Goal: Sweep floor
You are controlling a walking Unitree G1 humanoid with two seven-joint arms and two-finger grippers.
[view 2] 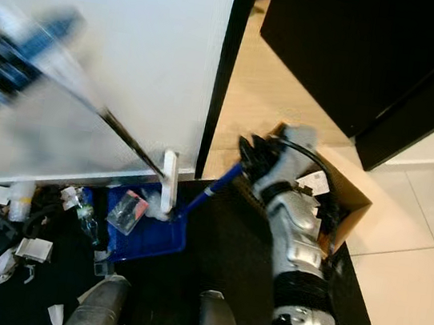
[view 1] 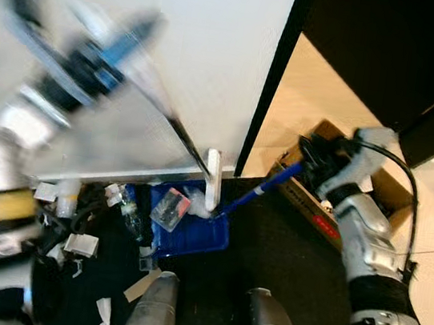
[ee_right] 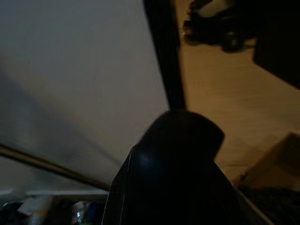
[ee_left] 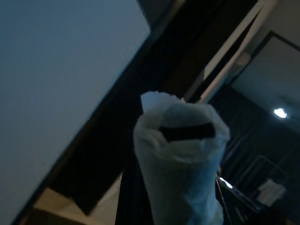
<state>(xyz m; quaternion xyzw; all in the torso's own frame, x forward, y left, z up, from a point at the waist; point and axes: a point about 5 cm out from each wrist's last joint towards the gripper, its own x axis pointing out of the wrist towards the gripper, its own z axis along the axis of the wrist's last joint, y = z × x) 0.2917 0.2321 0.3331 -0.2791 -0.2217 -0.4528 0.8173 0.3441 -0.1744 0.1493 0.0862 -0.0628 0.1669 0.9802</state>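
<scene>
Right pincer (view 1: 308,155) is clenching the blue dustpan (view 1: 184,221) handle, angling it while the left pincer (view 1: 93,64), gripping the broom (view 1: 213,180), has its head over the pan's handle end.

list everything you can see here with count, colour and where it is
dustpan: one, blue, on the dark floor at the foot of the white wall, litter inside it
dustpan handle: one, blue, rising from the pan to the right gripper
broom: one, white head on a thin dark stick, at the pan's handle end, by the wall
litter: many pieces, white paper scraps and clear wrappers, on the floor left of the pan
cardboard box: one, brown, open, behind the right arm
wall: one, white
left gripper: one, blurred, raised high on the broom stick
right gripper: one, black, at the top of the dustpan handle
</scene>
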